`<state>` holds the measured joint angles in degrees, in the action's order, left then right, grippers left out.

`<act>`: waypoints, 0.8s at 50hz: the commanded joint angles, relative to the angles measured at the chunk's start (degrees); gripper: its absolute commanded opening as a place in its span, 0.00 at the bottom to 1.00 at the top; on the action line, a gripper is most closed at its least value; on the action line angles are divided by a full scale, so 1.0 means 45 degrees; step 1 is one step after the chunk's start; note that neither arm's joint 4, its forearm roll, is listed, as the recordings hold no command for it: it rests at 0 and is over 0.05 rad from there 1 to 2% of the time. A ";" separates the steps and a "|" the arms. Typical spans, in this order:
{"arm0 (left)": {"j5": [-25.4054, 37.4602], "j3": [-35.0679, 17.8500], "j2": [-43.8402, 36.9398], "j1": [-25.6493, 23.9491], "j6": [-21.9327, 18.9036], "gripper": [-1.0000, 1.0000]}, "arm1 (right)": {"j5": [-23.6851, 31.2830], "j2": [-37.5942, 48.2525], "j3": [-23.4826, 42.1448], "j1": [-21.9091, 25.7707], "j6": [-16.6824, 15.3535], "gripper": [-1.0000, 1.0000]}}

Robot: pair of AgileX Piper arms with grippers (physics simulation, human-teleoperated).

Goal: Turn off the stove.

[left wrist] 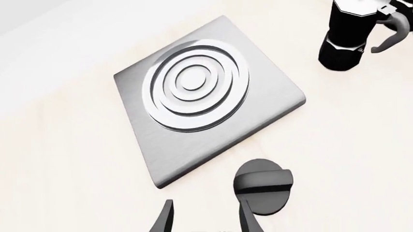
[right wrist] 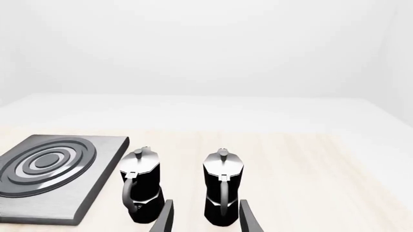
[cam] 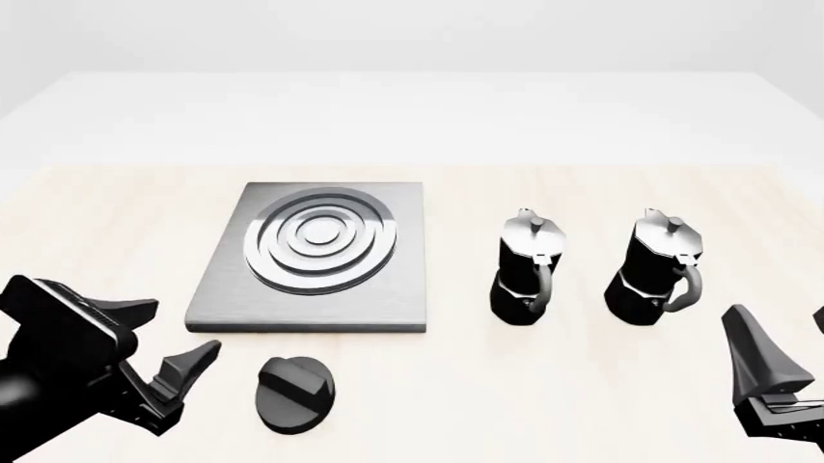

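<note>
The pale wooden tabletop (cam: 116, 222) carries everything, its far part fading to white. The stove (cam: 219, 294), a flat square grey plate with raised silver rings, lies on the left half of the tabletop, set back from the near edge. Its rings (cam: 319, 239) sit toward the far side of the plate.

The left arm comes in at the near-left corner, its claw (cam: 180, 371) with fingers apart and holding nothing, hanging just left of the knob and not touching it. In the left wrist view the two fingertips (left wrist: 166, 217) show with a clear gap, one of them just beside the knob. The right claw (cam: 773, 386) sits at the near-right corner, fingers spread and empty, near the pots.

Two black-and-silver coffee pots stand upright on the right half: the left pot (cam: 526, 268) and the right pot (cam: 659, 265), side by side and apart, handles toward the near edge.

The round black knob (cam: 296, 393) lies flat on the tabletop just in front of the stove's near edge, apart from the plate, its ridge slanted.
</note>
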<state>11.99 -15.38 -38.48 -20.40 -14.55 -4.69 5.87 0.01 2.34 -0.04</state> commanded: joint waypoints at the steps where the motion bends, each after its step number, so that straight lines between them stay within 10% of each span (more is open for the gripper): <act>1: -0.1222 0.0425 -0.1641 -0.0103 -0.0522 1.00 | -0.0023 0.0027 0.0000 0.0014 0.0036 1.00; 40: -0.6351 0.1165 -0.7246 -0.0421 -0.0527 1.00 | 0.0027 -0.0004 0.0000 -0.0004 0.0019 1.00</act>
<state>-12.78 -10.49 -66.65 -22.20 -16.55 -4.60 5.87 0.01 2.32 0.03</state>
